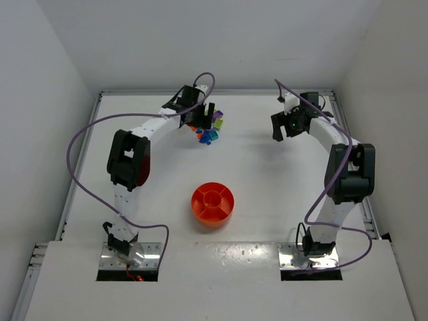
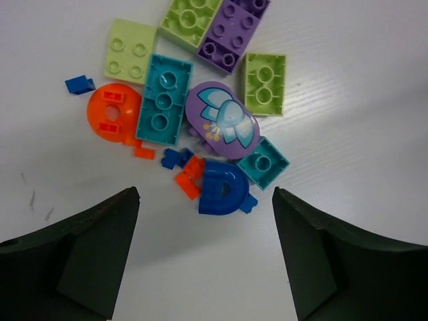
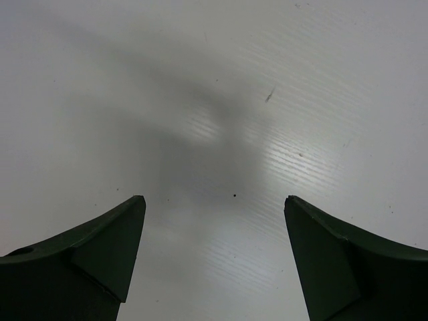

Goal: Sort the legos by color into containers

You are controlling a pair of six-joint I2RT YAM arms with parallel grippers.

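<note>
**Top view.** We see the legos [image 1: 208, 128] gathered in one loose pile at the far side of the white table [image 1: 267, 187], left of centre. The round orange tray [image 1: 212, 215] stands nearer the arm bases, well apart from the pile. Its central cup and ring of wedge sections show from above. The left arm [image 1: 127, 157] reaches across to the pile. The right arm [image 1: 348, 170] is held over the table at the far right, well apart from both legos and tray.

**Left wrist view.** The left fingers [image 2: 80, 261] are spread wide and pinch nothing, and the pile lies just beyond their tips.
- Nearest the gap is a blue D-shaped piece [image 2: 222, 188], with small orange bits [image 2: 189, 180] and a small blue bit [image 2: 175, 158] at its left side.
- Behind it lies a purple oval tile [image 2: 222, 120] printed with a flower, with a small teal brick [image 2: 263, 162] to its right.
- To the tile's left is a long teal brick [image 2: 164, 99], and an orange round piece [image 2: 114, 114] lies beside that.
- Farther still we note a pale green plate [image 2: 130, 50], a lime brick [image 2: 190, 20], a purple brick [image 2: 234, 30] and a green two-stud brick [image 2: 265, 83].
- A lone blue bit [image 2: 79, 84] lies at the left edge of the pile.

**Right wrist view.** The right fingers [image 3: 87, 261] are likewise spread, with only table surface between them.
</note>
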